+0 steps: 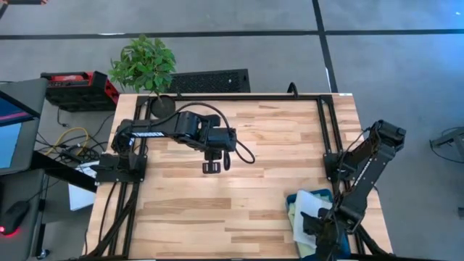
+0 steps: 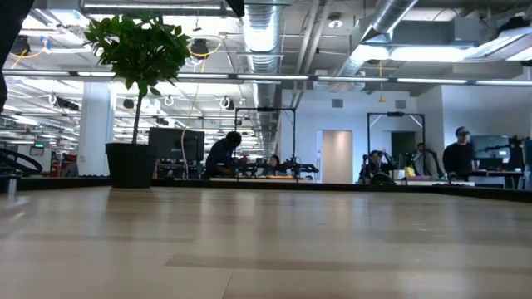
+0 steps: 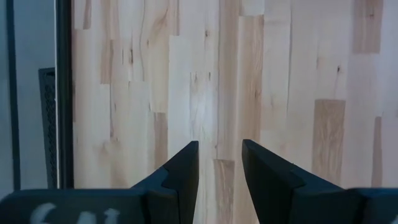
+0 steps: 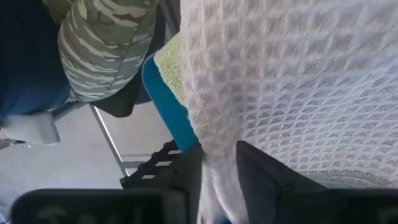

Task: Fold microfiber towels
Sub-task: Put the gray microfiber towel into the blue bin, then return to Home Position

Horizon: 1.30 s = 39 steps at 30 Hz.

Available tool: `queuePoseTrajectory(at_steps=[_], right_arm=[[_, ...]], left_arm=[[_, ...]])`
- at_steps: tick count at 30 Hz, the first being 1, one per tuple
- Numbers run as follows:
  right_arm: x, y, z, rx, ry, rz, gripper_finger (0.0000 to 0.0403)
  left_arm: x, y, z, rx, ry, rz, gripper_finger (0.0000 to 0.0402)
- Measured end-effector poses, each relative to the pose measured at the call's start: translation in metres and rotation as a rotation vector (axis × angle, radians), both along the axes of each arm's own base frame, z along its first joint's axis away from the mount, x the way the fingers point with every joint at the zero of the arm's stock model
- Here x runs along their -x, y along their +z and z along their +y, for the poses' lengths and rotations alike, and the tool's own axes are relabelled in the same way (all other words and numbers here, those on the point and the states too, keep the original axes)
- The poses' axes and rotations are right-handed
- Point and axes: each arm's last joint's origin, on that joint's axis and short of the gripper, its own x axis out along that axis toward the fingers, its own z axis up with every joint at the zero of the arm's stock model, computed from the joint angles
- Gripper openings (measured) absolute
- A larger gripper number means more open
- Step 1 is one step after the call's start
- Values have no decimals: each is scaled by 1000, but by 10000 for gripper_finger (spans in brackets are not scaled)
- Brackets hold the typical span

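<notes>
A teal bin (image 1: 319, 194) stands at the table's near right corner with towels in it. A light green towel (image 1: 293, 215) lies over the bin's left side and also shows in the right wrist view (image 4: 169, 62). A pale waffle-weave towel (image 1: 309, 204) lies on top. My right gripper (image 1: 317, 223) is over the bin, part open and opening at the pale towel (image 4: 286, 74). My left gripper (image 1: 211, 167) hangs open and empty over the bare middle of the table (image 3: 219, 171). Neither gripper shows in the low view. My right gripper has its two fingers apart at a bunched part of the pale towel (image 4: 219, 168). The cloth spreads wide beyond the fingertips. One layer or several, I cannot tell. The towel lies over the light green towel and the bin's teal rim (image 4: 168, 102).
A potted plant (image 1: 145, 65) stands at the table's far left corner. Black frame rails (image 1: 326, 123) run along the table's sides. The wooden top (image 1: 254, 196) is bare between the arms. A person in camouflage cloth (image 4: 106, 43) is just beyond the bin, and people show far off (image 2: 224, 154).
</notes>
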Motion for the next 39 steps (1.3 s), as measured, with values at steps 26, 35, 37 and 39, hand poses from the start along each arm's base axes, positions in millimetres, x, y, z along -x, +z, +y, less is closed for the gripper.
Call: queuePoseTrajectory(at_steps=[26,35,37,39], right_arm=[[-7,71,-77,104,212,-547,15],[18,127,-140,384,221,-1058,9],[21,134,-148,411,229,-1127,6],[22,138,-154,413,247,-1196,11]], left_arm=[[92,62,5,-16,-155,-177,1],[168,29,13,43,-61,-457,0],[182,17,14,59,-63,-544,0],[194,3,15,67,-65,-616,0]])
